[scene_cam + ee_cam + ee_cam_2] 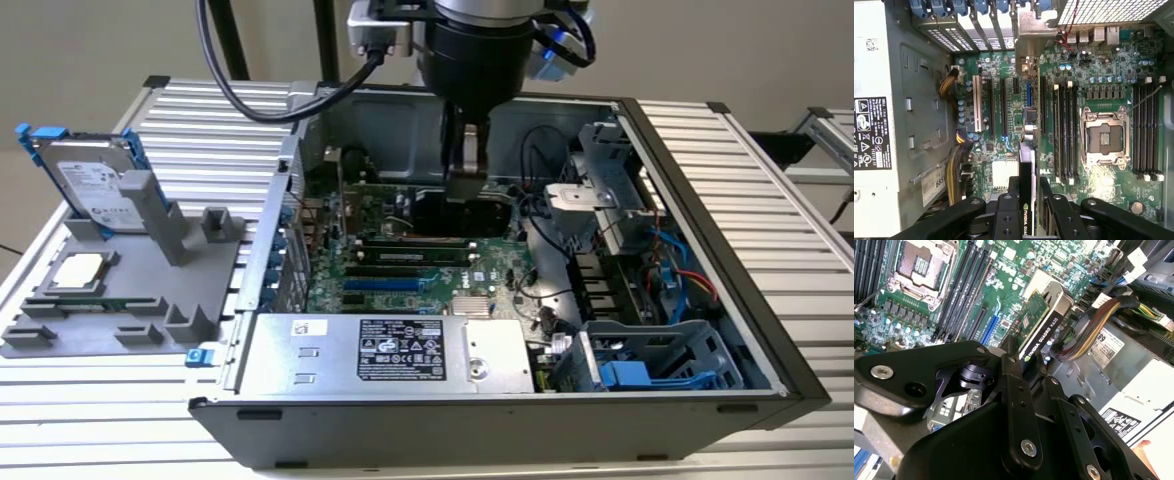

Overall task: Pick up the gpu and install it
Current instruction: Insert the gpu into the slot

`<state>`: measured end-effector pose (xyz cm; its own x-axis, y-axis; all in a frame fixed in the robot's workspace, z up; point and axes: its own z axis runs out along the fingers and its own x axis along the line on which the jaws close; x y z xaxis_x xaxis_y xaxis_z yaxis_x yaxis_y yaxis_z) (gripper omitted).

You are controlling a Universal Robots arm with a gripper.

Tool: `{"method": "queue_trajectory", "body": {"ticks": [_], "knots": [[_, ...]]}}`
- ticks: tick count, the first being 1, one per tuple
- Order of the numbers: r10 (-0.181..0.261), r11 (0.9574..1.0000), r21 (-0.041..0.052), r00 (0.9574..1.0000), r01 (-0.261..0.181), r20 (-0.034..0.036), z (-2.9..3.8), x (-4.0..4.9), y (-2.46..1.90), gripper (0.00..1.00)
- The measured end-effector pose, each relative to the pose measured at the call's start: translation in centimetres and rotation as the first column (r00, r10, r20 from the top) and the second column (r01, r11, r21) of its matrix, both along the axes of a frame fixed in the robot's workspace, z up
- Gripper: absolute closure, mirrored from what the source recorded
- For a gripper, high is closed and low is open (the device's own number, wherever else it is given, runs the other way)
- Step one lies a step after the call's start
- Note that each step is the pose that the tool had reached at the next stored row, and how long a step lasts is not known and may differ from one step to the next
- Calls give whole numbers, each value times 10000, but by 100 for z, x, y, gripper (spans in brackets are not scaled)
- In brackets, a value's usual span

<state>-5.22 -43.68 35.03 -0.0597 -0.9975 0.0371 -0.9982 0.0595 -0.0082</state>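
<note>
My gripper (463, 165) reaches down into the open computer case (694, 250) and is shut on the gpu (462, 208), which it holds edge-down over the green motherboard (400, 275). In the second wrist view the gpu (1040, 325) shows its green board, black shroud and silver end, clamped between the black fingers (1015, 382). In the first wrist view the gpu (1026, 162) appears edge-on between the fingers (1008, 210), above the expansion slots (1004, 105) and close to the blue slot (1029, 95). Whether it touches a slot I cannot tell.
An empty CPU socket (1102, 137) and memory slots (1066, 130) lie beside the card. The power supply (400, 350), cable bundles (1094, 325) and a drive cage (641, 360) crowd the case. Outside, a grey fixture (120, 310) holds a hard drive (94, 180) and a CPU chip (80, 270).
</note>
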Motion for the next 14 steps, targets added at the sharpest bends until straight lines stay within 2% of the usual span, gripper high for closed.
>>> {"method": "queue_trajectory", "body": {"ticks": [14], "knots": [[0,10000,-1,10000,0,-2,-13,-5,0,100]]}}
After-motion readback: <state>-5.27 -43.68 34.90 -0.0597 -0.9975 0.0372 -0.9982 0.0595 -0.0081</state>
